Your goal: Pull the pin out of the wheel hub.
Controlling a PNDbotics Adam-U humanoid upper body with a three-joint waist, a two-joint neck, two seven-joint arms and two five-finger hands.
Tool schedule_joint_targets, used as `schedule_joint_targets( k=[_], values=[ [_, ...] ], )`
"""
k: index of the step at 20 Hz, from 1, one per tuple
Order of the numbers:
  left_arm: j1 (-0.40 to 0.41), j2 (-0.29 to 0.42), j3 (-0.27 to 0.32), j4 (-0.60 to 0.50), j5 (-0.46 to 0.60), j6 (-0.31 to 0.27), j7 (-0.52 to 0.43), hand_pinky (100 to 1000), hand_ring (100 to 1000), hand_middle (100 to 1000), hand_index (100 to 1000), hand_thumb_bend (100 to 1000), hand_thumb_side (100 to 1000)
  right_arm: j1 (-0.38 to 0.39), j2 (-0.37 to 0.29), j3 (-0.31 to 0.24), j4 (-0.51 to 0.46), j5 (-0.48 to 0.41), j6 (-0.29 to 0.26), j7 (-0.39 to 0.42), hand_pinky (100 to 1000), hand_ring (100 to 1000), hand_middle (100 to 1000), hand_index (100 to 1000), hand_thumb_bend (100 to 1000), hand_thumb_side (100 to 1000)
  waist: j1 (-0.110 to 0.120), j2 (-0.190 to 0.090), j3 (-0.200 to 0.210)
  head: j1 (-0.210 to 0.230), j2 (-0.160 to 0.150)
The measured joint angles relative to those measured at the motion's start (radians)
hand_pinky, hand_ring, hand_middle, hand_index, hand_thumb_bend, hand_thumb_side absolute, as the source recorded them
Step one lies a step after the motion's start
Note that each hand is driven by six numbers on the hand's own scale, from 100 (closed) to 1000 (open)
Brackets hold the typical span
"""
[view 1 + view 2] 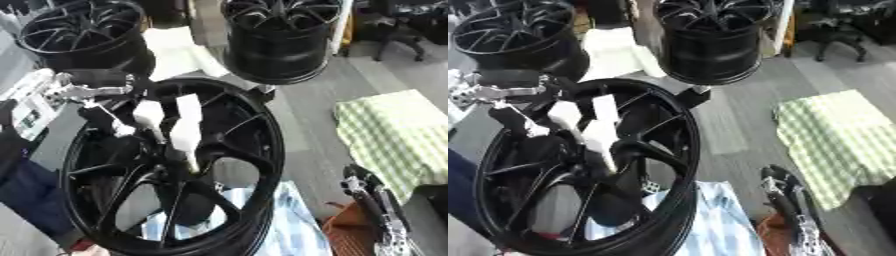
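A large black spoked wheel (254, 150) stands tilted at the centre left. My left hand (144, 116) comes in from the left, silver joints showing at its wrist, and its black and silver fingers (187, 122) reach down into the spokes. They are open beside a white pin (190, 159) that points down at the wheel hub (179, 175). The pin's lower end is hard to make out against the hub. My right hand (378, 207) rests at the lower right, fingers up and relaxed, holding nothing.
Two more black wheels stand behind, one at the top left (83, 32) and one at the top centre (280, 40). A green checked cloth (394, 135) lies at the right. A blue checked cloth (293, 225) lies under the wheel. A person's dark sleeve (26, 192) is at the left edge.
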Motion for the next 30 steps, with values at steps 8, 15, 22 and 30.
schedule_joint_targets(
  k=[8, 15, 22, 30],
  values=[
    [-0.001, 0.0, 0.037, 0.03, 0.112, 0.0, 0.0, 645, 1000, 391, 617, 100, 268, 0.0, 0.0, 0.0, 0.002, 0.0, 0.001, 0.001, 723, 699, 724, 859, 245, 688, -0.001, 0.0, 0.004, 0.0, 0.0],
    [-0.033, 0.054, 0.127, -0.027, 0.285, 0.01, -0.01, 650, 1000, 385, 611, 100, 180, 0.0, 0.0, 0.0, 0.005, -0.001, 0.002, 0.001, 724, 699, 725, 859, 244, 688, -0.001, 0.0, 0.007, 0.0, 0.0],
    [0.067, 0.244, 0.276, -0.208, 0.489, 0.075, -0.075, 659, 1000, 402, 632, 100, 175, 0.002, 0.0, -0.001, 0.006, -0.001, 0.003, -0.005, 724, 699, 725, 860, 241, 690, 0.0, 0.0, 0.031, -0.002, 0.0],
    [0.44, 0.38, 0.492, -0.22, 0.485, 0.125, -0.125, 733, 1000, 612, 835, 100, 557, 0.01, 0.0, -0.015, 0.005, -0.001, 0.006, -0.02, 725, 699, 725, 860, 232, 696, -0.016, 0.0, 0.062, -0.013, 0.0]
  ],
)
